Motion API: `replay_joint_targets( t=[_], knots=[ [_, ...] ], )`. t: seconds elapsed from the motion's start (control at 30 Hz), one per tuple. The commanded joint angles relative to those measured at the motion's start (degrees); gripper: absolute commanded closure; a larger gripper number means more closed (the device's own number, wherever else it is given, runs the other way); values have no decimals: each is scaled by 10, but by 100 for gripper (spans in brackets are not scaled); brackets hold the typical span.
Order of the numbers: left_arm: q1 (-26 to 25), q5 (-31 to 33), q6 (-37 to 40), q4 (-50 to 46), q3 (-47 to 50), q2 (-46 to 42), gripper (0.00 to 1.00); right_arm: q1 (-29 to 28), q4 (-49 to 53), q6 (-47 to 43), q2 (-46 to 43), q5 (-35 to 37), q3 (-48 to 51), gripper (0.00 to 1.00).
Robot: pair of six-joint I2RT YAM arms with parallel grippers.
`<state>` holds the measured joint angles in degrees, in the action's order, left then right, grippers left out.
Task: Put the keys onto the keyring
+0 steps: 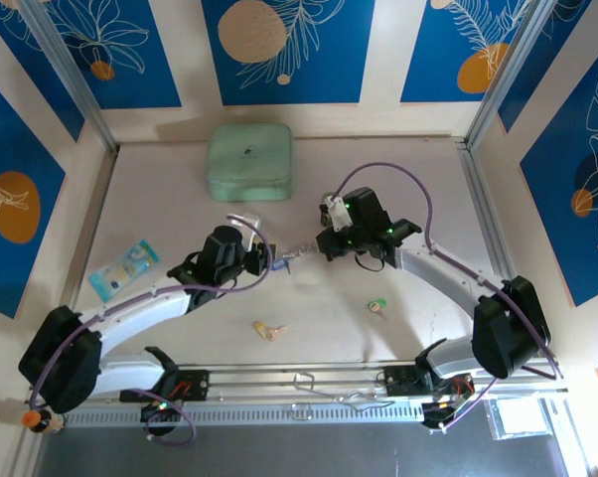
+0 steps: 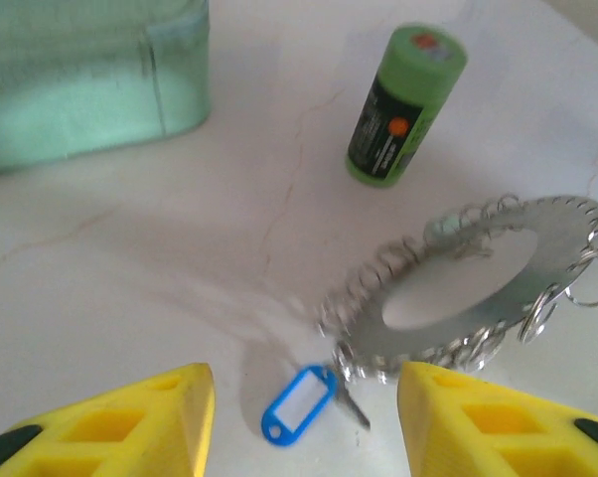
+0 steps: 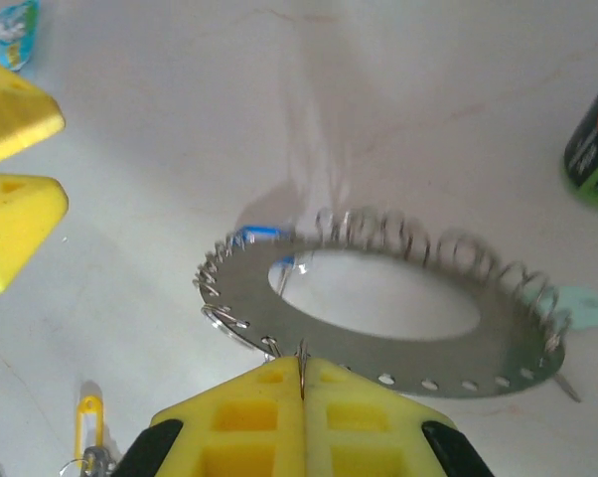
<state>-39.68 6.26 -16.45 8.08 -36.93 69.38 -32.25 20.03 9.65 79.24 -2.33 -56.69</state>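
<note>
The keyring (image 3: 378, 323) is a flat silvery hoop edged with small wire loops, hanging tilted just above the table. My right gripper (image 3: 301, 366) is shut on one of those loops at the hoop's near edge. A blue key (image 2: 299, 402) dangles from the keyring (image 2: 478, 288), clear of the table, in front of the fingers of my left gripper (image 2: 307, 378), which stands open and touches nothing. From above, both grippers meet mid-table, left gripper (image 1: 272, 261) facing right gripper (image 1: 317, 248). A yellow key (image 1: 269, 330) and a green key (image 1: 378, 306) lie loose nearer the arm bases.
A mint-green square box (image 1: 249, 161) sits at the back. A small upright green cylinder (image 2: 403, 104) stands just beyond the ring. A blue packet (image 1: 125, 266) lies at the left. A metal rail (image 1: 309, 383) runs along the near edge.
</note>
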Motion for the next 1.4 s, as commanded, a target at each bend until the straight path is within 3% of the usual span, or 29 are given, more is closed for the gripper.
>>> replay_joint_targets(
  t=[0.0,0.23,0.67,0.8,1.0,1.17,1.37],
  knots=[
    [-5,-7,48,-31,-39,-23,51,-2,23,-91,-17,-19,-37,100],
    [6,-44,107,-79,-97,-32,51,23,6,-133,-37,-94,-49,100],
    [47,-241,208,-106,-184,25,52,67,-30,-206,-82,-243,-29,100],
    [47,-280,193,-53,-173,39,56,66,-10,-219,-89,-275,-29,100],
    [43,-401,177,117,-86,40,61,55,-4,-249,-100,-294,-8,100],
    [42,-434,205,101,-82,48,72,50,4,-281,-107,-304,-3,100],
    [36,-476,246,81,-89,62,76,43,25,-306,-111,-291,-4,100]
  ],
)
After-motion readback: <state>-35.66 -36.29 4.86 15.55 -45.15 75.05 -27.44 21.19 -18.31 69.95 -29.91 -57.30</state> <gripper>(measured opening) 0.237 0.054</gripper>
